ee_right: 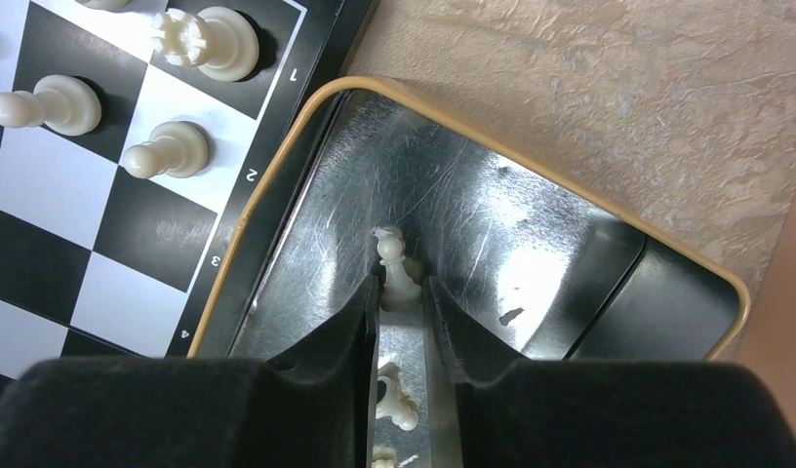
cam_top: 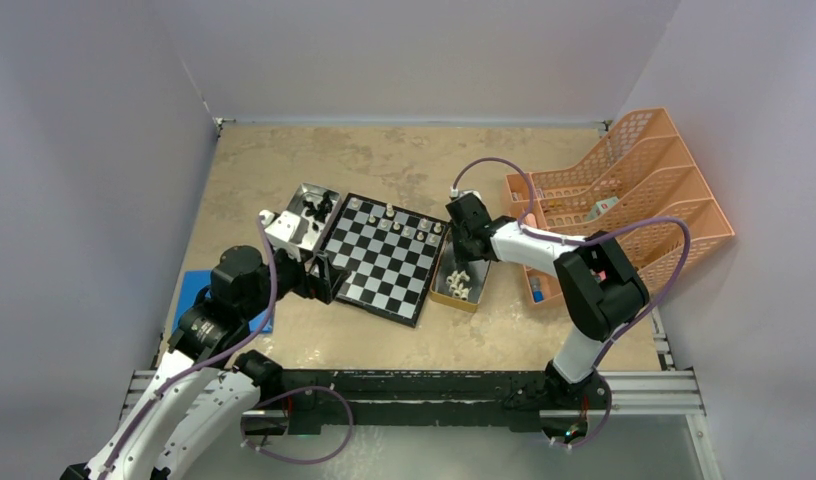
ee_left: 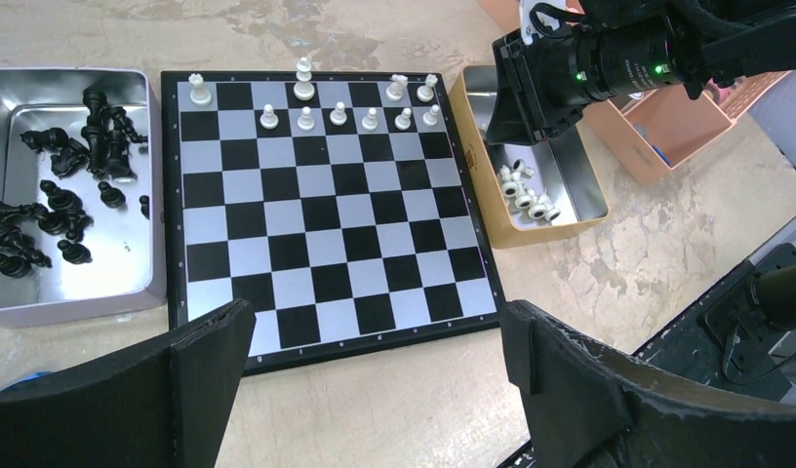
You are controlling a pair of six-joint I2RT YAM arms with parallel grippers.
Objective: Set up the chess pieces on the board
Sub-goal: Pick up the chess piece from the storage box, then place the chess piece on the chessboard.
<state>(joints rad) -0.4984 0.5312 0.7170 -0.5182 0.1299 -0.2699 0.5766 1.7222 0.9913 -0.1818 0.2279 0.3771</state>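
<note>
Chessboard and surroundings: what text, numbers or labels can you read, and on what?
"1", "2", "3", "4": white digits along the thin black rim of the black-and-silver checked chessboard, right wrist view.
White-and-red label in the orange plastic rack: too small to read.

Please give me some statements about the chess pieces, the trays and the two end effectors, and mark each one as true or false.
1. No black chess pieces stand on the chessboard. True; they lie in the silver tray.
2. The left end effector holds a white pawn. False: it is open and empty.
3. The right end effector works over the silver tray. False: it is inside the gold-rimmed tray, closed on a white chess piece.
4. The white chess pieces on the board occupy only two rows. True.
</note>
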